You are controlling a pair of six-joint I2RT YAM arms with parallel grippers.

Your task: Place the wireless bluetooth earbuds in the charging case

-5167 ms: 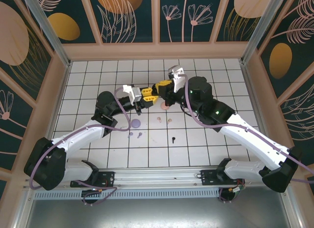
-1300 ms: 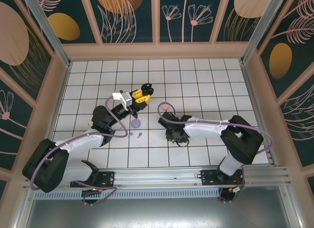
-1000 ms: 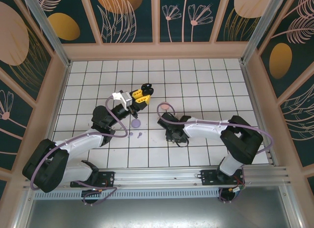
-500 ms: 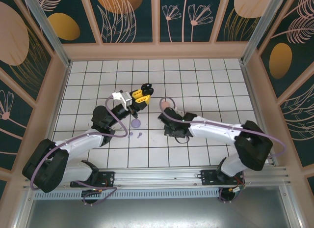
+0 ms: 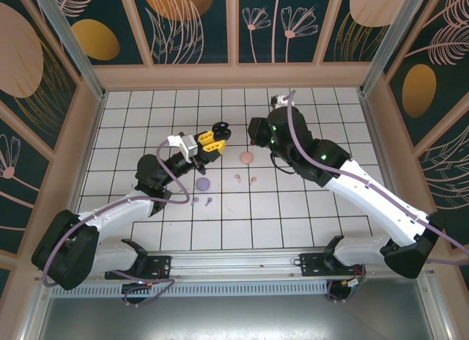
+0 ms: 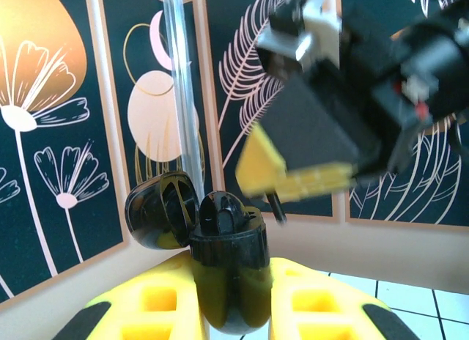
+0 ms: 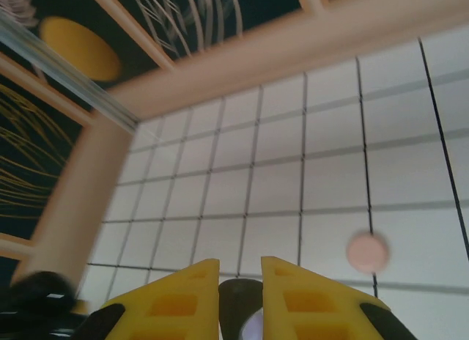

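Left jaws clamped on open black charging case (image 6: 231,281), right jaws nearly closed, pinching black earbud (image 7: 236,300)

Walls (image 5: 234,75) box in the tabletop (image 5: 344,113) at the back and both sides, so the ways in are from above or over the near edge. The left arm (image 5: 117,206) slants from the near left corner to the middle, and the right arm (image 5: 374,201) from the near right corner to the middle back. Their ends almost meet. The left jaws hold an open black case (image 5: 218,127) aloft, and the right jaws, just beside it, pinch a dark earbud (image 7: 240,303), leaving a narrow gap.

Between the arms lie a pink disc (image 5: 247,157), a lilac disc (image 5: 203,184), pink earbuds (image 5: 237,179) and lilac earbuds (image 5: 209,201). The back rows, the outer tiles on both sides and the near middle row lie bare.
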